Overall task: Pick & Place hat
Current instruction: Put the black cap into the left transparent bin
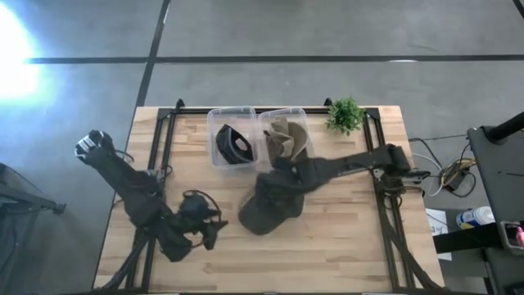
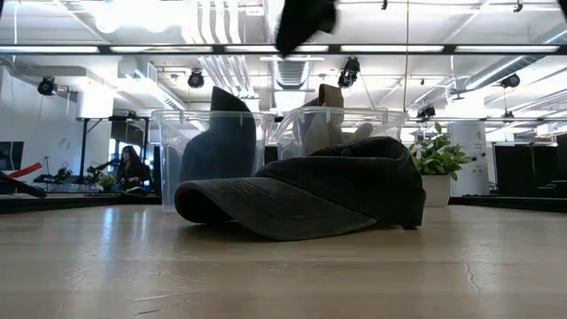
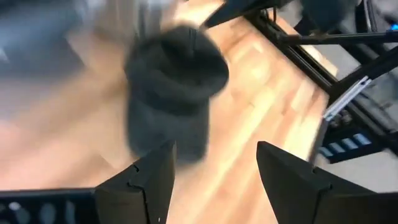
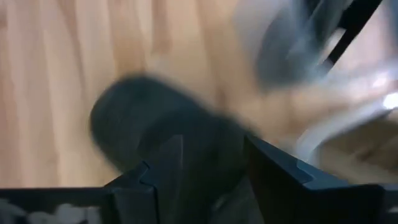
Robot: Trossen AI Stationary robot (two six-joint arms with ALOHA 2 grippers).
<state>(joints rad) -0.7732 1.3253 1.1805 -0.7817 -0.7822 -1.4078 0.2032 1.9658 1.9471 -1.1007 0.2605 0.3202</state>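
I am looking level across the wooden table [image 2: 283,275], and nearest to me a dark green cap [image 2: 306,197] is lying flat on the wood, near the table's middle. Its brim is pointing toward the left arm's side and its crown is bulging toward the right arm's side. From above, the cap [image 1: 270,205] is running on a slant, crown toward the bins, brim toward the near edge.

The right gripper [image 1: 286,170] is hovering over the crown end. Its fingers are partly open and are not touching the fabric; its own wrist view is blurring badly, and the low view is cutting it off at the top edge.

The left gripper [image 3: 214,171] is waiting near the table's front-left corner, fingers partly open and holding nothing, with the cap smeared beyond them.

Behind the cap, two clear bins are sitting side by side. The left bin [image 1: 230,138] is holding a black hat [image 1: 233,144]; the right bin [image 1: 284,131] is holding a tan hat [image 1: 286,139]. A small potted plant [image 1: 345,115] is standing just beside the right bin. Far off, a person [image 2: 132,168] is sitting, too small to make out.
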